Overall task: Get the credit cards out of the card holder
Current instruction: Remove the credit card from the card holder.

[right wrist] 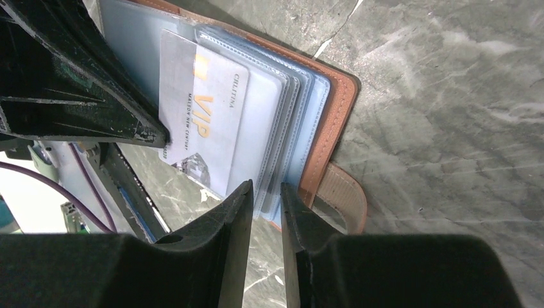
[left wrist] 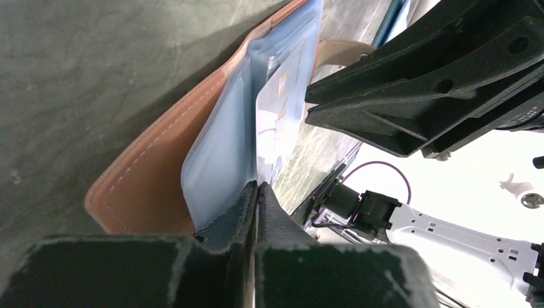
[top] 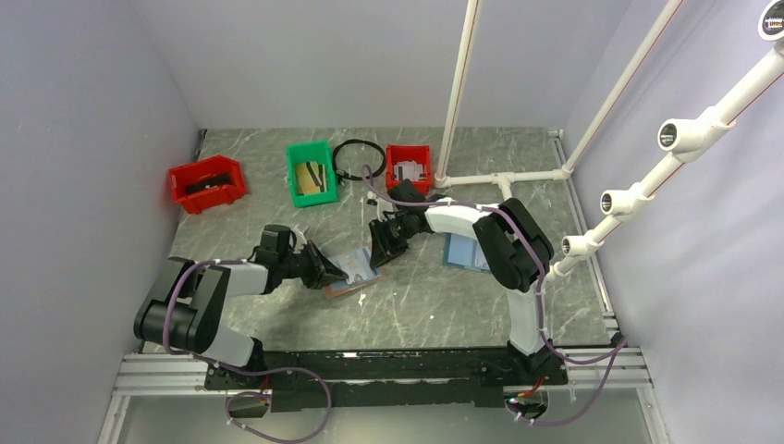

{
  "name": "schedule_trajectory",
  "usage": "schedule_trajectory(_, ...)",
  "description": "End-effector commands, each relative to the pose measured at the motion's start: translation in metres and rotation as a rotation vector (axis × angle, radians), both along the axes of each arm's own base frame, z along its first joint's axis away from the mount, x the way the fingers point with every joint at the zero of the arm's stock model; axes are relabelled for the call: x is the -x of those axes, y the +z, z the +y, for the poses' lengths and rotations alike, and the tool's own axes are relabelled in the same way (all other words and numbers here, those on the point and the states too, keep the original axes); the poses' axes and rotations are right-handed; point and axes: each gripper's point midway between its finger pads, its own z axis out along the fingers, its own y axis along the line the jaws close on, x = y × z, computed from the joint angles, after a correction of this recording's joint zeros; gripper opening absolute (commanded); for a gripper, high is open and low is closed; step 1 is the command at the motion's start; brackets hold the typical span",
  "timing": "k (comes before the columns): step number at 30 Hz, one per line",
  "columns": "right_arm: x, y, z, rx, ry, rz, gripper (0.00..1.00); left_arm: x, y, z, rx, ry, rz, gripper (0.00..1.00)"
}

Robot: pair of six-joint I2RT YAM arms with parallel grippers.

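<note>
The reddish-brown card holder [top: 355,277] lies open at the centre of the top view on the grey marbled table [top: 434,310], between the two arms. The left gripper [left wrist: 258,187], fingers pressed together, meets one edge of its pale blue pages [right wrist: 303,119]. The right gripper [right wrist: 267,190], jaws narrowly parted, hovers at the opposite edge, beside the side tab [right wrist: 344,196]. A pale "VIP" credit card [right wrist: 204,122] shows in the uppermost pocket.

Left gripper [top: 328,270] and right gripper [top: 379,254] flank the card holder [top: 356,276]; its near edge faces bare worktop [top: 416,314]. Green bin [top: 308,148] stands well behind.
</note>
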Motion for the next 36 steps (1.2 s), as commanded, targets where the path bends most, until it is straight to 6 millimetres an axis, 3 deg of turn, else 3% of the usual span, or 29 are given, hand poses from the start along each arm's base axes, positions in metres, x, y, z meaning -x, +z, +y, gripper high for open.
schedule_trajectory(1, 0.001, -0.041, -0.023, 0.169, 0.000, -0.029, 0.26, 0.008, 0.000, 0.004, -0.015, -0.015, 0.004, 0.05)
schedule_trajectory(13, 0.003, -0.042, -0.022, 0.175, 0.011, -0.033, 0.26, 0.022, -0.005, 0.012, -0.036, -0.022, 0.014, 0.00)
schedule_trajectory(25, 0.005, -0.041, -0.020, 0.175, 0.021, -0.039, 0.26, 0.032, 0.005, 0.023, -0.103, -0.084, -0.080, 0.00)
schedule_trajectory(30, 0.005, -0.040, -0.019, 0.175, 0.028, -0.046, 0.26, 0.045, 0.003, 0.026, -0.117, -0.105, -0.054, 0.00)
schedule_trajectory(36, 0.003, -0.017, -0.010, 0.109, 0.090, -0.116, 0.29, 0.038, 0.028, 0.032, -0.161, -0.093, -0.130, 0.00)
